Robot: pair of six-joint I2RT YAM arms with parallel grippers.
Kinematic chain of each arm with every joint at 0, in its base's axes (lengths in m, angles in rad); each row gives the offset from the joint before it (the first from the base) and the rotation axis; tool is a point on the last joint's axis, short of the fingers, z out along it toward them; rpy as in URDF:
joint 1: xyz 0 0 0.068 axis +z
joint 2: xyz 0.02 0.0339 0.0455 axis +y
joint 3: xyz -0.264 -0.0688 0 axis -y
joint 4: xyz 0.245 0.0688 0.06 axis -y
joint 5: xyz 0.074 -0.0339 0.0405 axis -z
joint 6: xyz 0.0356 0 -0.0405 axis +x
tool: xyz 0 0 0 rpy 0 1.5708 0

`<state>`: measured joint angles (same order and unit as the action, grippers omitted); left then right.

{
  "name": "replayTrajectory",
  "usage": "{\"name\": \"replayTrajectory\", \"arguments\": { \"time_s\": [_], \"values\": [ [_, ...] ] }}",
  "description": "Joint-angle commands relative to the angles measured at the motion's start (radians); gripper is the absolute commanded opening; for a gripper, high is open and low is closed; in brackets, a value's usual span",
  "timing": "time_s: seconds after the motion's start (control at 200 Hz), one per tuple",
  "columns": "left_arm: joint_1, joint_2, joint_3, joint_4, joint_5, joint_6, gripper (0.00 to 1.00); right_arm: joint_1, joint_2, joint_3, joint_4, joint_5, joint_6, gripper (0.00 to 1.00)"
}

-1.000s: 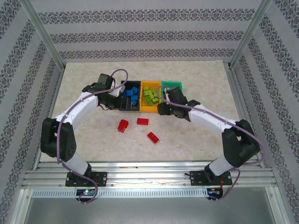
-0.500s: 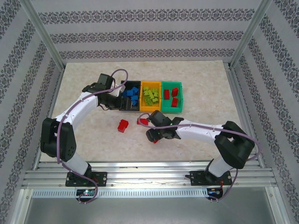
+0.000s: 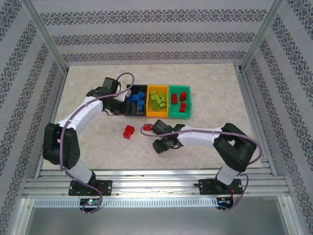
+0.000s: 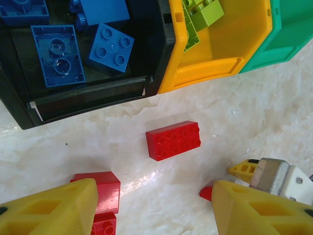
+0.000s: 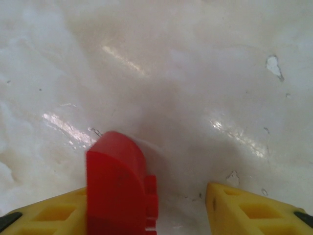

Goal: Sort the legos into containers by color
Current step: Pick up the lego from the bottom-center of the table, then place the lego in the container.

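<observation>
Top external view: three bins stand in a row, touching side by side, at the far middle of the table point(image 3: 215, 88). The black bin point(image 3: 137, 114) is on the left and holds the blue bricks point(image 3: 138, 98). The orange-yellow bin point(image 3: 157, 115) in the middle holds the lime bricks point(image 3: 157, 100). The green bin point(image 3: 180, 116) on the right holds a few red bricks point(image 3: 182, 100).

The left gripper point(image 3: 128, 105) hangs at the near left corner of the black bin. In the left wrist view its yellow fingers point(image 4: 49, 210) stand wide apart with nothing between them. Below it, two loose red bricks point(image 4: 173, 141) lie on the table, near the front of the bins.

The right gripper point(image 3: 161, 146) is low over the table, nearer than the bins. Its jaws are apart around a third red brick point(image 5: 117, 186), which leans on one finger and leaves a gap to the other.
</observation>
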<state>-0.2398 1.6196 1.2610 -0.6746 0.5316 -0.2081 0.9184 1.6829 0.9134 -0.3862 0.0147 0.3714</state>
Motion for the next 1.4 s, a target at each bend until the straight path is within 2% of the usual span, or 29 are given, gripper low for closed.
{"name": "replayTrajectory", "arguments": {
  "time_s": [0.0, 0.175, 0.3, 0.535, 0.759, 1.119, 1.394],
  "values": [
    [0.012, 0.007, 0.026, -0.038, 0.011, 0.029, 0.63, 0.017, 0.027, 0.039, -0.004, 0.009, 0.015, 0.51],
    [0.012, 0.003, 0.027, -0.040, 0.007, 0.030, 0.63, 0.017, 0.026, 0.038, 0.007, 0.004, 0.015, 0.33],
    [0.011, 0.007, 0.029, -0.038, 0.008, 0.029, 0.63, 0.015, -0.006, 0.023, 0.007, 0.016, 0.014, 0.26],
    [0.012, 0.007, 0.029, -0.037, 0.012, 0.027, 0.63, -0.064, -0.135, -0.032, 0.073, 0.023, 0.034, 0.26],
    [0.012, 0.010, 0.031, -0.042, 0.013, 0.032, 0.63, -0.267, -0.176, -0.065, 0.229, 0.007, 0.049, 0.27],
    [0.012, 0.002, 0.029, -0.043, -0.005, 0.033, 0.63, -0.511, -0.126, 0.067, 0.238, -0.009, -0.024, 0.28],
    [0.012, 0.003, 0.031, -0.046, -0.012, 0.037, 0.63, -0.563, 0.007, 0.187, 0.297, -0.103, 0.012, 0.30]
  ]
}}
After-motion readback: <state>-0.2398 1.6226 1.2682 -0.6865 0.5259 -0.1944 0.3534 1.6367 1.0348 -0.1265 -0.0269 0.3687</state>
